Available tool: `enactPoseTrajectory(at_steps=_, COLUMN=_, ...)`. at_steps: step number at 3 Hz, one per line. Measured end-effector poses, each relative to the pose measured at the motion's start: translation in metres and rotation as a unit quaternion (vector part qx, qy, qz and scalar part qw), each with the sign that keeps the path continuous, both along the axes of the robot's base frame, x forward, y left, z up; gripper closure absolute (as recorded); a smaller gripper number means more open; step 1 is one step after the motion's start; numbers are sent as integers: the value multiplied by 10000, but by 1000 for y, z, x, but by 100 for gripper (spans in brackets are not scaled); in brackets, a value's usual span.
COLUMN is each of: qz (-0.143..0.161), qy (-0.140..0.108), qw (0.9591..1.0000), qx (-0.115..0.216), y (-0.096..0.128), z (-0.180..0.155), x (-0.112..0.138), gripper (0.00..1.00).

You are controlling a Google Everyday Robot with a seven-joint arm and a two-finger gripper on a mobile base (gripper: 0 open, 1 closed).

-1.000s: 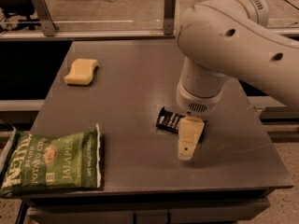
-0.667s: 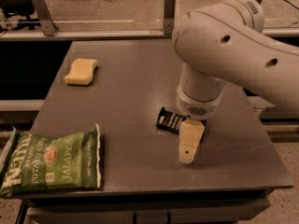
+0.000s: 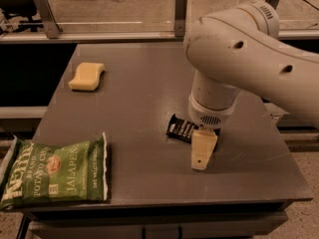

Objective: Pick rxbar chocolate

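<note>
The rxbar chocolate (image 3: 181, 128) is a small flat black wrapper with white lettering, lying on the grey table (image 3: 139, 93) right of centre. Its right end is hidden under my arm. My gripper (image 3: 202, 152) hangs from the large white arm directly over the bar's right end, with one pale finger (image 3: 202, 149) showing in front of it, tip down near the table surface.
A large green potato chip bag (image 3: 54, 173) lies at the table's front left corner, overhanging the edge. A pale yellow sponge (image 3: 87, 76) sits at the back left. A rail with metal posts (image 3: 181, 9) runs behind the table.
The arm has shifted slightly; the gripper stays over the right end of the bar, and the bar has not moved.
</note>
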State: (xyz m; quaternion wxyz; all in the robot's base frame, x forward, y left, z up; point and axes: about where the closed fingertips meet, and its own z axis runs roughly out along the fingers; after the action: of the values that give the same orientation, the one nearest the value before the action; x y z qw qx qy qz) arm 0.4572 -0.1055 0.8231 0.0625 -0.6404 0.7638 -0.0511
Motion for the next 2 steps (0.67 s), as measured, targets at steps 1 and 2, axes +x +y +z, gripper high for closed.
enactPoseTrajectory(at_steps=1, qz=2, qy=-5, qw=10000, qx=-1, y=0, z=3, x=0, gripper=64)
enactPoseTrajectory(at_steps=2, qz=1, qy=-5, qw=10000, qx=-1, y=0, z=9, x=0, gripper=88)
